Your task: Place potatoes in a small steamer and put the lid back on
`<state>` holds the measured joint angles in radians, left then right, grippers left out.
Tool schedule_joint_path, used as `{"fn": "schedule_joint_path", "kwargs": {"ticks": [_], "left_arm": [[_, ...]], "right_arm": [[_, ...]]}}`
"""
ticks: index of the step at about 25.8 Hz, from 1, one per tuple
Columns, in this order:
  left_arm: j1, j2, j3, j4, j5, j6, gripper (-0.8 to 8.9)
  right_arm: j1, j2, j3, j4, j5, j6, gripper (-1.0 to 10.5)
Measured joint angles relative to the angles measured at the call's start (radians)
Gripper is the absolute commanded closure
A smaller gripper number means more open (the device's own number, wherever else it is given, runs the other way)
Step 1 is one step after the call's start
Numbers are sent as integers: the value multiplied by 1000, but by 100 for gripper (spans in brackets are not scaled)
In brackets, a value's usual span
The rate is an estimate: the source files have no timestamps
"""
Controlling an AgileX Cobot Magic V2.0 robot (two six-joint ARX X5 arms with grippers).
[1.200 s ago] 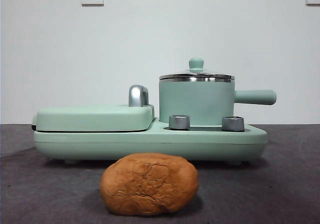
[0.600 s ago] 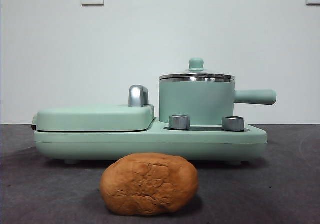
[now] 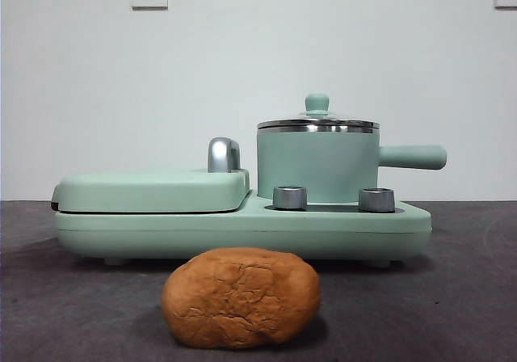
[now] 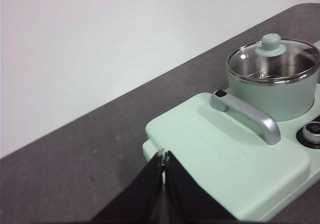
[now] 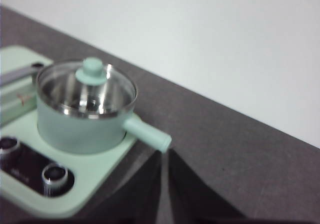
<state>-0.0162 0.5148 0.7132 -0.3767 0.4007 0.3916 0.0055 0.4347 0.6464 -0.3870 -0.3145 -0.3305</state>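
An oval orange-brown potato [image 3: 241, 297] with cracked skin lies on the dark table in front of the appliance. The mint-green steamer pot [image 3: 317, 166] stands on the right of the appliance base, its side handle [image 3: 412, 157] pointing right. The glass lid [image 3: 317, 122] with its mint-green knob sits on the pot; it also shows in the left wrist view [image 4: 272, 59] and the right wrist view [image 5: 87, 86]. My left gripper [image 4: 164, 155] is shut and empty, held high in front of the appliance. My right gripper [image 5: 164, 154] is shut and empty, held high, away from the pot's handle [image 5: 146, 133]. Neither arm shows in the front view.
The mint-green appliance base [image 3: 242, 231] carries a flat griddle cover [image 3: 152, 190] with a steel handle [image 3: 223, 154] on its left, and two steel dials [image 3: 290, 197] in front of the pot. A white wall stands behind the table.
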Motion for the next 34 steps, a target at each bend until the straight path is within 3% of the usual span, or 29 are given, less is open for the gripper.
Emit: {"fn": "schedule_joint_path", "kwargs": {"ticks": [2, 4, 11, 18, 27, 34], "left_arm": [[-5, -1, 0, 0, 3, 0, 620], [-9, -1, 0, 0, 4, -5, 534], [-32, 0, 0, 0, 7, -76, 534], [-74, 40, 0, 27, 7, -99, 534], [-181, 229, 12, 267, 4, -175, 534], [-293, 454, 124, 335, -83, -190, 534]], "right_arm": [[0, 0, 0, -18, 0, -16, 716], [0, 0, 0, -32, 0, -26, 698], [0, 0, 0, -35, 0, -26, 699], [0, 0, 0, -35, 0, 53, 699], [0, 0, 0, -48, 0, 89, 699], [0, 0, 0, -70, 0, 104, 699]]}}
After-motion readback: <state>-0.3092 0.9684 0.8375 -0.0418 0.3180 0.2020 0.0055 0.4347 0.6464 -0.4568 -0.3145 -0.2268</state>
